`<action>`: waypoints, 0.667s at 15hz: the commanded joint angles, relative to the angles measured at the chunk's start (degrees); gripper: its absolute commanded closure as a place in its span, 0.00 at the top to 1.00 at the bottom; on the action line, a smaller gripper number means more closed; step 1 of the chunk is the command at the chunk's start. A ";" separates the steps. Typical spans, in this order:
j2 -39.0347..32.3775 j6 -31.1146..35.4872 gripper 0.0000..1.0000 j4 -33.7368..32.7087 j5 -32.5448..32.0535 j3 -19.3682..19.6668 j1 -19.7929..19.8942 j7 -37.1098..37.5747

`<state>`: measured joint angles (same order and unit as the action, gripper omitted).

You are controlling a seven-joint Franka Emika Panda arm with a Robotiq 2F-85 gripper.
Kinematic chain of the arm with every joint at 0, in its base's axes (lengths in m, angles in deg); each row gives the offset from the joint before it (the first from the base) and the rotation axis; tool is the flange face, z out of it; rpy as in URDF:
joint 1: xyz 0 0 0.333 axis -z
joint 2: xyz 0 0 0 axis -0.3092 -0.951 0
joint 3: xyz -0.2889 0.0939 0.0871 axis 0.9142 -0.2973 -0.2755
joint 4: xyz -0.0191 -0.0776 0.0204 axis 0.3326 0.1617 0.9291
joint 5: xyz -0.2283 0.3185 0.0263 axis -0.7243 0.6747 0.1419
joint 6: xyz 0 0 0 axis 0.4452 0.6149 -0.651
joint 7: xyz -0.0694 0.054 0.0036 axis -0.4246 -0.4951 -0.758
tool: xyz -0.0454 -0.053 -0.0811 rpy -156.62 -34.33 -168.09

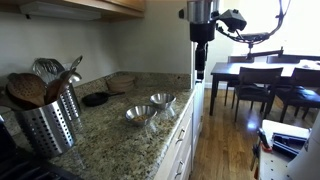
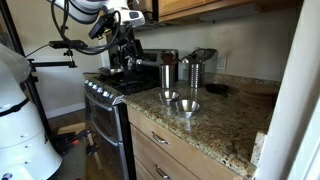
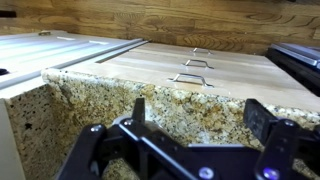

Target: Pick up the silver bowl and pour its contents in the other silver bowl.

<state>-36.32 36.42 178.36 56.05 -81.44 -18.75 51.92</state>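
Two small shiny silver bowls stand close together on the granite counter. In an exterior view one silver bowl is nearer the camera and the other silver bowl sits just behind it. From the opposite side the same pair shows near the counter's front. What is inside either bowl cannot be made out. My gripper hangs high beyond the counter's edge, well away from both bowls. In the wrist view the gripper is open, with only granite between its fingers; no bowl shows there.
A tall perforated steel utensil holder with wooden spoons stands at the near counter corner. A flat black dish lies toward the wall. Steel canisters stand at the back. A stove adjoins the counter; a dining table with chairs lies beyond.
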 commanded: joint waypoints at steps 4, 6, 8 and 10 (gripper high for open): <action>-8.61 1.21 1.00 -6.31 -2.77 0.21 -1.17 -1.08; -11.20 1.48 1.00 -8.36 -3.38 -0.08 -1.56 -1.30; -13.78 1.40 1.00 -10.40 -4.07 -0.51 -2.03 -1.55; -16.43 1.23 1.00 -12.42 -4.98 -1.23 -2.54 -1.73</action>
<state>-48.28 37.05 169.35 53.24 -82.25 -20.15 50.60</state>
